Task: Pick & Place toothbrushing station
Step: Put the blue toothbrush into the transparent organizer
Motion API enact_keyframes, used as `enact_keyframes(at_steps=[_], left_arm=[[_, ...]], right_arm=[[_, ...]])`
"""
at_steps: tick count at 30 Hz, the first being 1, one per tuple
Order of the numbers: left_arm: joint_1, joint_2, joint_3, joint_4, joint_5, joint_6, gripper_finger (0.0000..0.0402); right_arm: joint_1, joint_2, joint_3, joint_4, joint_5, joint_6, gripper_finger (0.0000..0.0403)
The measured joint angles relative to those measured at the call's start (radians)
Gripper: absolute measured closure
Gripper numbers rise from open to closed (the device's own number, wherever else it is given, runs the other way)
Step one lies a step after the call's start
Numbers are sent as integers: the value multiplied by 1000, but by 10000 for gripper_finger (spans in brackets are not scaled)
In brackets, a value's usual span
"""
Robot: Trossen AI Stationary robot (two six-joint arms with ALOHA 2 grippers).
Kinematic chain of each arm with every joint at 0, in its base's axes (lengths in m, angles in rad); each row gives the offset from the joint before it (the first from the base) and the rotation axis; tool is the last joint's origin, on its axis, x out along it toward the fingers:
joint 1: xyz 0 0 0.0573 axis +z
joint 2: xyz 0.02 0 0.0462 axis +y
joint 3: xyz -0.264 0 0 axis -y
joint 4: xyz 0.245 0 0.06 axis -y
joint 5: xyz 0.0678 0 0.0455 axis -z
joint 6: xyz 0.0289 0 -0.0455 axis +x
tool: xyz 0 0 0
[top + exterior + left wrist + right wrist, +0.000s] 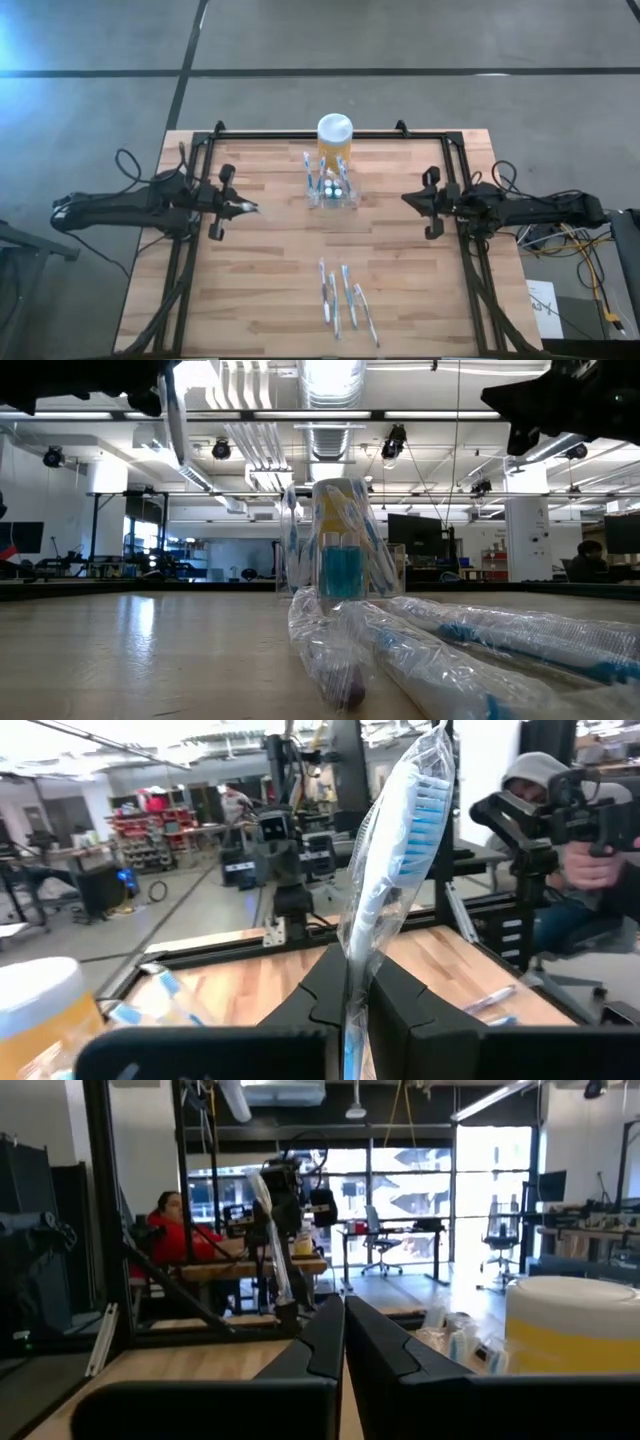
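The clear holder (332,190) sits mid-table by the yellow jar (334,140), between both arms. Left gripper (243,208) hovers high, well off to its left, clenched on a wrapped toothbrush (395,850); right gripper (408,198) is closed, empty. Delivery step, I'd say: next, carry the brush over and lower it in upright.

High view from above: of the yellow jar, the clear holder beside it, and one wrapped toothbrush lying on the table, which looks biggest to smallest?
1. Yellow jar
2. Clear holder, looks close to the jar; unsure
3. Wrapped toothbrush, longest but thinnest
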State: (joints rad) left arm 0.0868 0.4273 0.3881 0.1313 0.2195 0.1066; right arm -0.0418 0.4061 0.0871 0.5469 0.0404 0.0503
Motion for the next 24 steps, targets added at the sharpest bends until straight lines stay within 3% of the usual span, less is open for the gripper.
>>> enact_keyframes(at_steps=[7, 13, 19, 24], left_arm=[[0, -98, -89, 45, -56, -26, 382], [14, -80, -133, 210, -110, -35, 382], [71, 109, -119, 460, -118, -75, 382], [143, 351, 8, 531, -103, -77, 382]], right_arm=[[0, -49, -78, 64, 0, -6, 394], [0, -42, -79, 32, 2, -19, 394], [0, -2, -79, 32, 4, -22, 394], [0, 1, -79, 55, 9, -30, 394]])
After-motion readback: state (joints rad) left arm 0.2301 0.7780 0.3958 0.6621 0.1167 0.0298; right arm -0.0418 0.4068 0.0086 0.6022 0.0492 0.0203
